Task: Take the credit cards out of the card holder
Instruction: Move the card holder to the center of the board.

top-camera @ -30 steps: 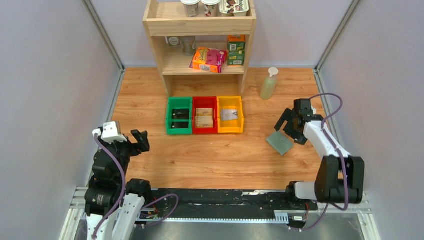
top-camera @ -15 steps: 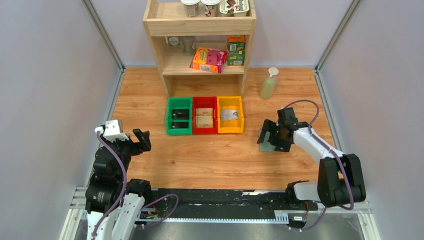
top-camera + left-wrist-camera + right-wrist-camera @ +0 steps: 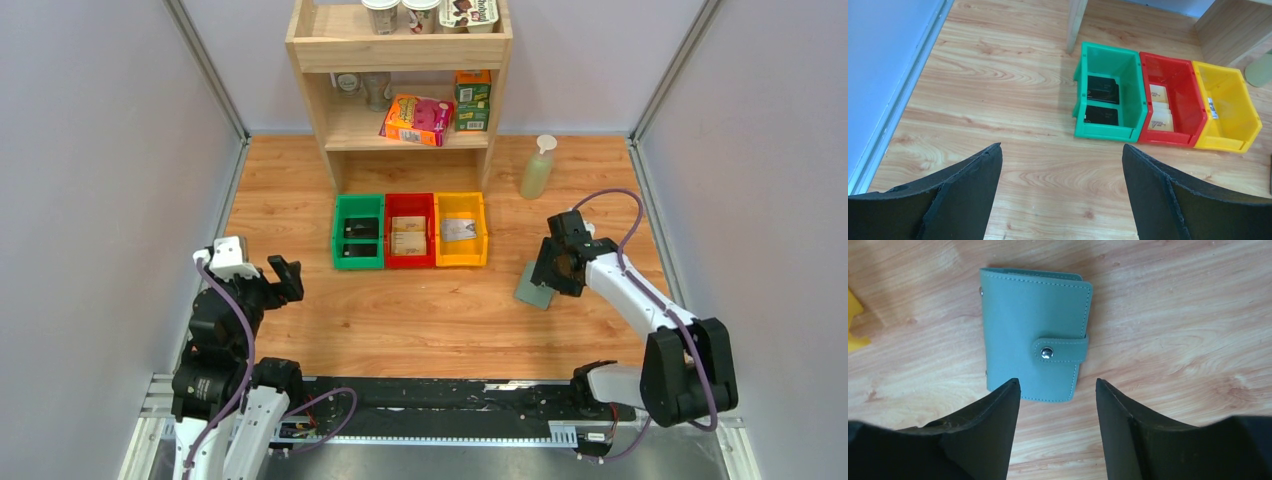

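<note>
The card holder [image 3: 1033, 335] lies flat on the wood table, closed, with its tab snapped shut. It also shows in the top view [image 3: 531, 288], right of the bins. My right gripper [image 3: 1056, 385] is open and empty, just above the holder's near edge, its jaws apart from it; it also shows in the top view [image 3: 553, 267]. My left gripper [image 3: 1061, 147] is open and empty over bare table at the left [image 3: 286, 278]. Two black cards [image 3: 1103, 90] lie in the green bin [image 3: 1106, 132]. Any cards inside the holder are hidden.
The green bin, a red bin [image 3: 410, 259] and a yellow bin [image 3: 461, 259] with paper cards stand in a row before a wooden shelf [image 3: 400, 55]. A soap bottle [image 3: 537, 168] stands at the back right. Grey walls close both sides.
My right gripper moved left and the card holder shifted left with it; it lay flat under the jaws half a second ago and still lies flat, with the jaws open. The left arm barely moved.
</note>
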